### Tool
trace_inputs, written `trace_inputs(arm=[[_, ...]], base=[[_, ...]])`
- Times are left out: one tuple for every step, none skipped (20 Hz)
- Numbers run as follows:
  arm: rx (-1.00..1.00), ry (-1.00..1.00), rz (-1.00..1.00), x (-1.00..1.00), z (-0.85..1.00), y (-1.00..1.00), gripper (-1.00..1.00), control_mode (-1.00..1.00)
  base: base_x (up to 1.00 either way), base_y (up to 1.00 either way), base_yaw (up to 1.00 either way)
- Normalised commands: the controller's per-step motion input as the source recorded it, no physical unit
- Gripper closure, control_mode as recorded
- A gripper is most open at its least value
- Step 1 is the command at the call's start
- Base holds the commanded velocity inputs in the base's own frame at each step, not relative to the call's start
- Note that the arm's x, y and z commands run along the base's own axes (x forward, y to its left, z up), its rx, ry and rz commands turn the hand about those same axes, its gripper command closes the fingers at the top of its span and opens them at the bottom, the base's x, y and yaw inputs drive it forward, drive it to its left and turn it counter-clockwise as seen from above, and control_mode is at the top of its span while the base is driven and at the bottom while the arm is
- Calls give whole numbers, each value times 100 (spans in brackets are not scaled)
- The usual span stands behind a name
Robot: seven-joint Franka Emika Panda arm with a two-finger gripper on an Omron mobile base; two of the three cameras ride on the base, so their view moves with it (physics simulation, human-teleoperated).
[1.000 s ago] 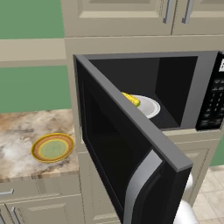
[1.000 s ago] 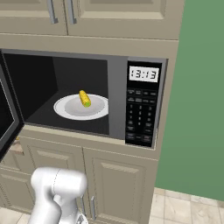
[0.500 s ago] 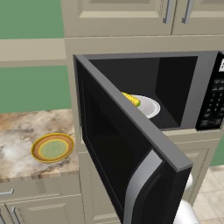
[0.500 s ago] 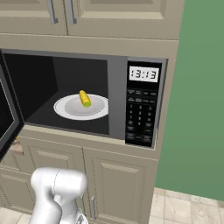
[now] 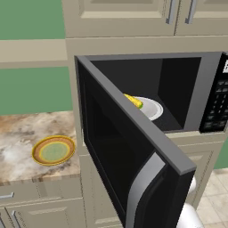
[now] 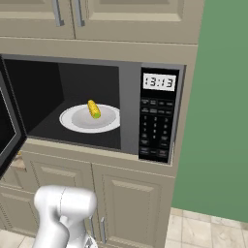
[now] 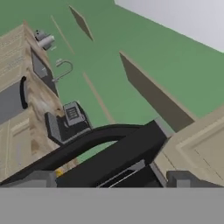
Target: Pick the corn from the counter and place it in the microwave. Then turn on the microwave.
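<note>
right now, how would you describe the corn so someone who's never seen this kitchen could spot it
Find the big black microwave built in under the beige wall cabinets, its door swung open. Inside lies a white turntable plate, and the corn rests on it. It is a small yellow cob, the one bright thing in that dark cavity.

We see the microwave (image 5: 178,98) door hiding part of the corn (image 5: 134,101) in the left base view; its control panel (image 5: 219,98) is cut off at the right edge.
</note>
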Motion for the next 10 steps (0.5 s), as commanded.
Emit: trace_inputs(arm=[[0,-9,-7,-3,0,17,-100,-100],[0,-10,-7,-2,0,19,-100,-100],[0,-9,-8,0,0,21,-100,-100],[0,-9,-8,0,0,20,-100,-100],[0,-9,-8,-1,0,21,-100,-100],[0,-10,-9,-1,0,20,-100,-100],[0,-9,-9,0,-1,19,-100,-100],[0,-8,-10,0,-4,15,-100,-100],[0,-7,-11,0,-7,15,-100,-100],[0,-6,-12,0,-11,15,-100,-100]], base=[[0,0,0],[0,0,0],[0,0,0],[0,0,0],[0,0,0],[0,0,0],[0,0,0],[0,0,0],[0,0,0],[0,0,0]])
